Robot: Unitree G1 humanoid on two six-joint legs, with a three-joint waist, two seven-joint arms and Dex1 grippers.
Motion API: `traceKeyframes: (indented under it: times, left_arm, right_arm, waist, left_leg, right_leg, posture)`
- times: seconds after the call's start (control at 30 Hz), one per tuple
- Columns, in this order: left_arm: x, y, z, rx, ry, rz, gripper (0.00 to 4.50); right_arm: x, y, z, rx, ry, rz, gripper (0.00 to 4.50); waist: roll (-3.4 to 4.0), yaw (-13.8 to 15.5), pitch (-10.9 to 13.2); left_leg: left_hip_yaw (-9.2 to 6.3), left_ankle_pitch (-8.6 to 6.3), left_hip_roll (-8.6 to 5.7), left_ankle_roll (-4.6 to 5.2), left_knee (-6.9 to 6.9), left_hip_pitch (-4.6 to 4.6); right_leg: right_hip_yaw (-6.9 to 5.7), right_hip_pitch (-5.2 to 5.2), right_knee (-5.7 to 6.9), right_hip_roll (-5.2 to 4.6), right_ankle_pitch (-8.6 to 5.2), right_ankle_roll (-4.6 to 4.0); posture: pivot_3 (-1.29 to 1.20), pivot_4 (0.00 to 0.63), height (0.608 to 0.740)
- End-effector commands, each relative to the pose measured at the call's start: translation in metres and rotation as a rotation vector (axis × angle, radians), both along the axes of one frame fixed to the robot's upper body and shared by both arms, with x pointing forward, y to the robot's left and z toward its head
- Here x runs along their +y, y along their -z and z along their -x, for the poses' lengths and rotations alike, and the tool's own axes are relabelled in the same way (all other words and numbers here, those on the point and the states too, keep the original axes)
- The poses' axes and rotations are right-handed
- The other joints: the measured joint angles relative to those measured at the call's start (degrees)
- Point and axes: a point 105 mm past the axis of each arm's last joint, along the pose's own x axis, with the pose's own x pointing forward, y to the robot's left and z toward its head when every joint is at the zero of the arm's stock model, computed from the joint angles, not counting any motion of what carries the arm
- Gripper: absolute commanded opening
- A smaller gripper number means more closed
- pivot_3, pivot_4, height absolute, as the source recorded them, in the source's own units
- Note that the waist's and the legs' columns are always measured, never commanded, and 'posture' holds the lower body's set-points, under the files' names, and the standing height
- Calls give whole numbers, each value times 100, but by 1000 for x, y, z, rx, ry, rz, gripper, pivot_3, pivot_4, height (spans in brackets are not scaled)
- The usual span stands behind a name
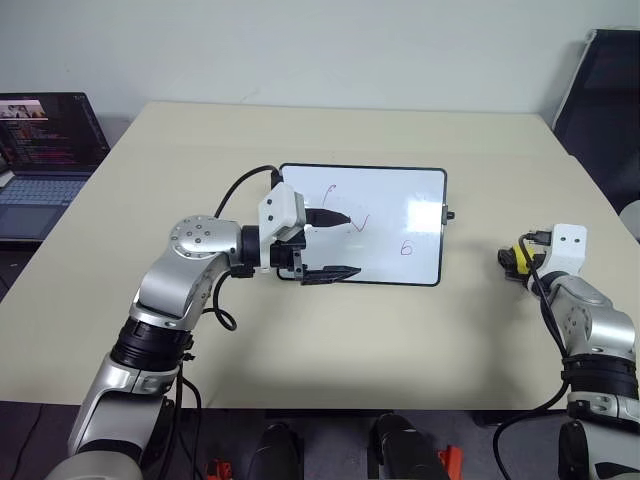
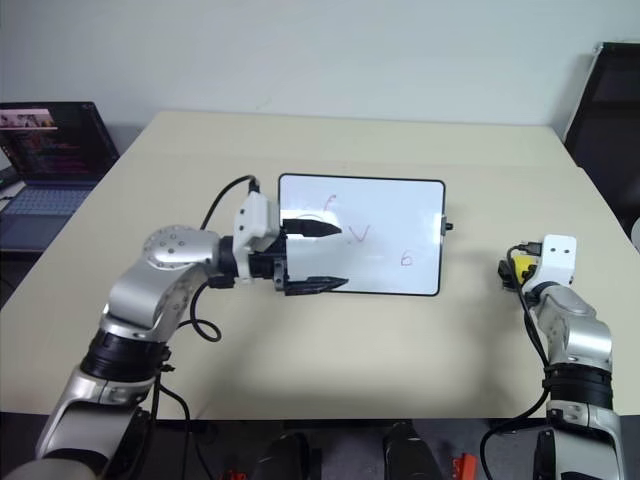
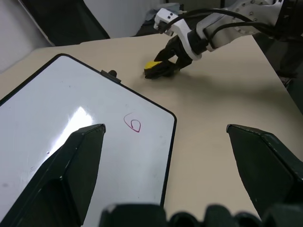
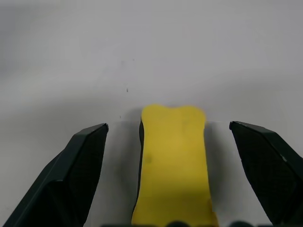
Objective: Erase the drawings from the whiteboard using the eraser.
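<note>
Whiteboard (image 1: pixel 400 225), a small white rectangle in a thin black frame, lies flat on the beige table (image 1: pixel 330 340) at the centre of the head view, its thin red drawings (image 1: pixel 406 248) unerased. Left gripper (image 1: pixel 334 244) hovers over the board's left edge, fingers spread wide and empty. At centre right, the right gripper (image 3: pixel 171 59) straddles the small yellow eraser (image 4: pixel 173 165), jaws fully apart, not yet gripping. That block looks light and rigid; pinching its long sides should hold.
</note>
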Motion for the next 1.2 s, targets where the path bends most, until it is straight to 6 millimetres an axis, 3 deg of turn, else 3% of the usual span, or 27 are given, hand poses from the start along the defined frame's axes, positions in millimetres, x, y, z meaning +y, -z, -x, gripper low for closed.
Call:
traceKeyframes:
  times: [0.03,0.17,0.73,0.9,1.2]
  left_arm:
    - [3,-12,4,-56,-6,13,4497]
    - [3,-11,4,-53,-8,12,4497]
    - [5,-9,2,-60,-14,-3,4497]
    - [6,-7,2,-62,-19,-6,4497]
    - [5,-8,2,-67,-18,4,4497]
  right_arm:
    - [-1,-18,5,-100,18,26,4328]
    - [0,-9,8,-83,39,10,4328]
    - [-4,-6,4,-94,65,10,4328]
    - [0,-2,0,-16,51,-13,4328]
    - [-16,-19,-10,24,76,6,4328]
  waist:
    - [0,4,0]
    - [0,6,0]
    - [1,4,0]
    - [1,-1,0]
    - [2,6,1]
  left_leg:
    - [-2,0,0,0,0,0]
    - [-6,0,-1,0,2,0]
    - [-12,2,-1,3,3,0]
    - [-13,2,-1,3,3,0]
    - [-15,3,-1,4,4,0]
  right_leg:
    - [-1,0,1,0,0,0]
    - [-4,3,1,0,0,-1]
    - [-8,5,3,0,0,-1]
    - [-10,5,3,0,0,-2]
    - [-12,7,3,0,0,-2]
  posture:
    - [0,150,740]
    - [0,150,740]
    - [0,150,740]
    - [0,150,740]
    - [0,150,740]
